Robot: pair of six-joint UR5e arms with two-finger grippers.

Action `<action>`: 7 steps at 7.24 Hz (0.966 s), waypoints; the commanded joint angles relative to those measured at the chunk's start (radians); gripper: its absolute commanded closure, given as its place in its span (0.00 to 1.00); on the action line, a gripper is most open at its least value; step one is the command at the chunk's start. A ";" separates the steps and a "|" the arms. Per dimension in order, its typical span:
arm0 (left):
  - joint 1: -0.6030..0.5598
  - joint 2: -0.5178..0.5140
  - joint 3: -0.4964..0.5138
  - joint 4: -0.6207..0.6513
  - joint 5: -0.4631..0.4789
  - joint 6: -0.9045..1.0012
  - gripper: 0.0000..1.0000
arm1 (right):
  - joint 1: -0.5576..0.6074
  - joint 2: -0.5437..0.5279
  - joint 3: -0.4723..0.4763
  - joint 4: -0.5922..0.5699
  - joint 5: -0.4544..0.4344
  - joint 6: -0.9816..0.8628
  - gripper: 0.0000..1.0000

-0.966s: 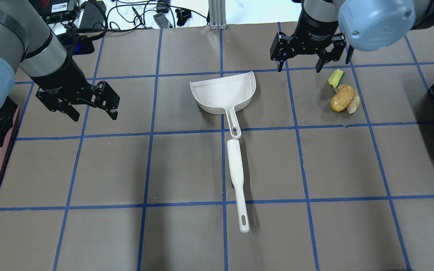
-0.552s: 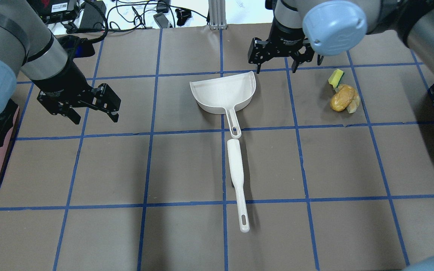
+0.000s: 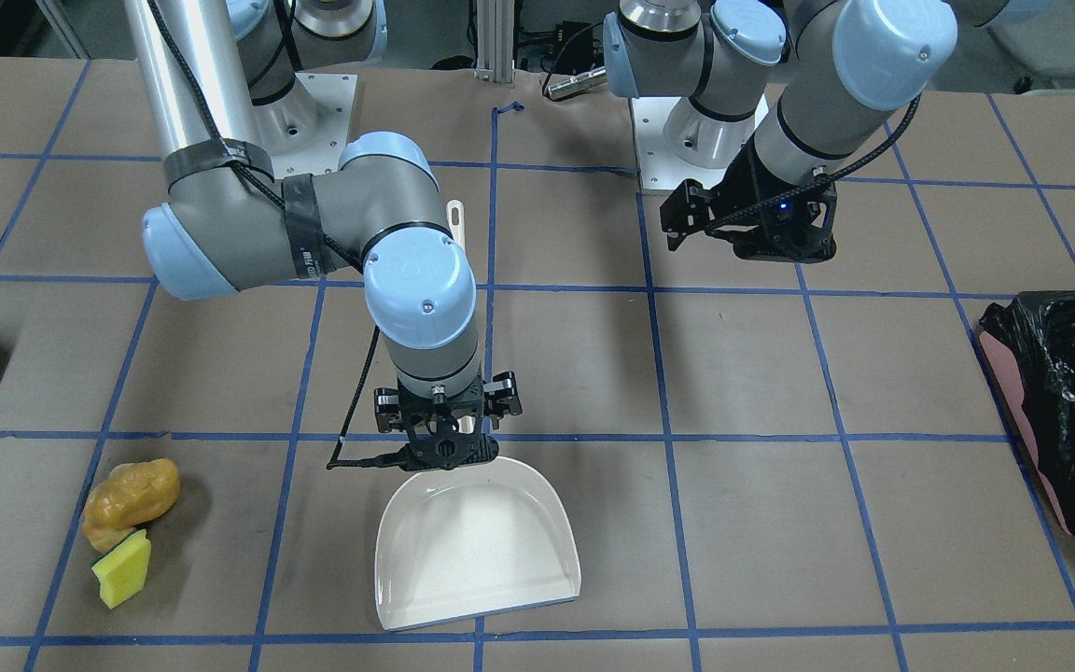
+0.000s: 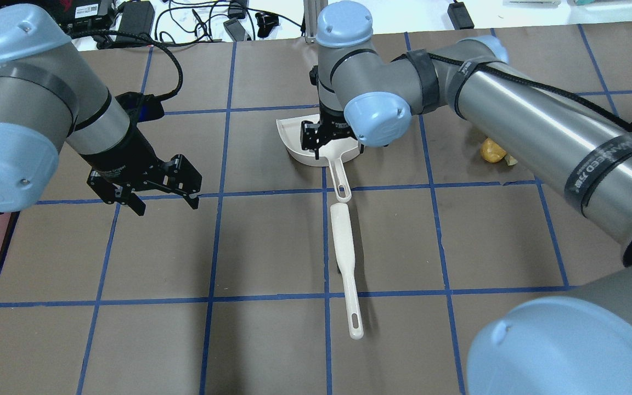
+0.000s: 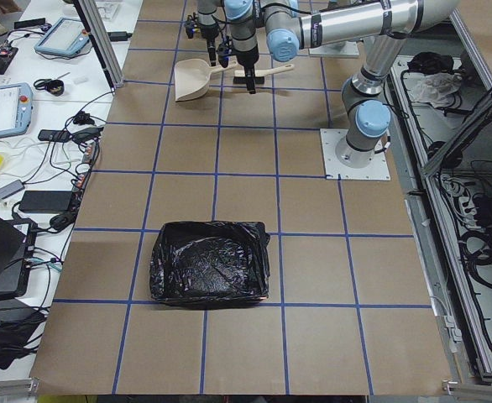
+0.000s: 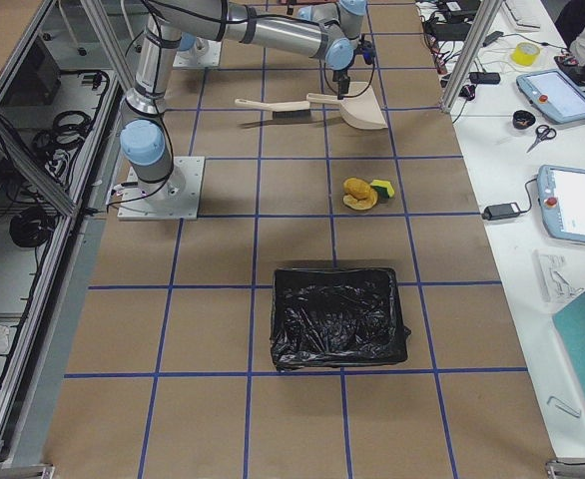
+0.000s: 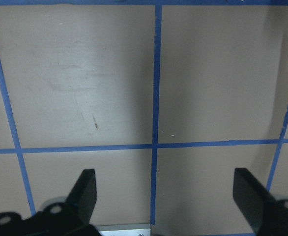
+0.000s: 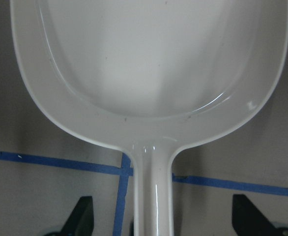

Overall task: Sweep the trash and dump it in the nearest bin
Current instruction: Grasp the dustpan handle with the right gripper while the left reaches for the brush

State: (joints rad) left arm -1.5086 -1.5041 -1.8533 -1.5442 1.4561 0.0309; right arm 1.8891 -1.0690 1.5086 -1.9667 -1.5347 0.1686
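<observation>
Right gripper (image 3: 447,450) is hovering over the white dustpan (image 3: 477,551) where the handle meets the pan. Its jaws are gaping wide, straddling the handle without touching it. Left gripper (image 4: 166,203) is hanging open over bare table on the left. Trash is sitting on the right: orange-brown bun (image 3: 132,495) touching the yellow-green sponge (image 3: 122,567), croissant (image 4: 511,160) just peeking out beside the bun. Black-lined bin (image 6: 337,329) is sitting further right.

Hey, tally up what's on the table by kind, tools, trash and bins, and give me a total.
Sweeping tools: 2, dustpan, brush
Trash pieces: 3, bun, croissant, sponge
Bins: 2, left bin, right bin
Total: 7
</observation>
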 commanded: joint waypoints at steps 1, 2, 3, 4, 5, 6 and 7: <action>-0.062 0.021 -0.061 0.006 -0.022 -0.029 0.00 | 0.010 -0.040 0.108 -0.004 -0.001 -0.027 0.00; -0.103 0.027 -0.067 0.006 -0.022 -0.049 0.00 | 0.010 -0.049 0.129 -0.006 -0.001 -0.023 0.00; -0.129 0.009 -0.069 0.009 -0.026 -0.095 0.00 | 0.010 -0.048 0.130 -0.012 0.008 -0.023 0.01; -0.157 0.001 -0.079 0.031 -0.025 -0.100 0.00 | 0.011 -0.042 0.131 -0.033 0.010 -0.023 0.05; -0.185 0.005 -0.102 0.061 -0.025 -0.101 0.00 | 0.011 -0.039 0.130 -0.041 0.010 -0.024 0.08; -0.208 -0.001 -0.119 0.114 -0.028 -0.104 0.00 | 0.011 -0.039 0.130 -0.069 0.010 -0.024 0.12; -0.232 -0.008 -0.142 0.156 -0.029 -0.152 0.00 | 0.011 -0.034 0.130 -0.086 0.010 -0.032 0.18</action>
State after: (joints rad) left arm -1.7097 -1.5047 -1.9694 -1.4423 1.4288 -0.0834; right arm 1.9005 -1.1069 1.6381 -2.0285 -1.5250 0.1425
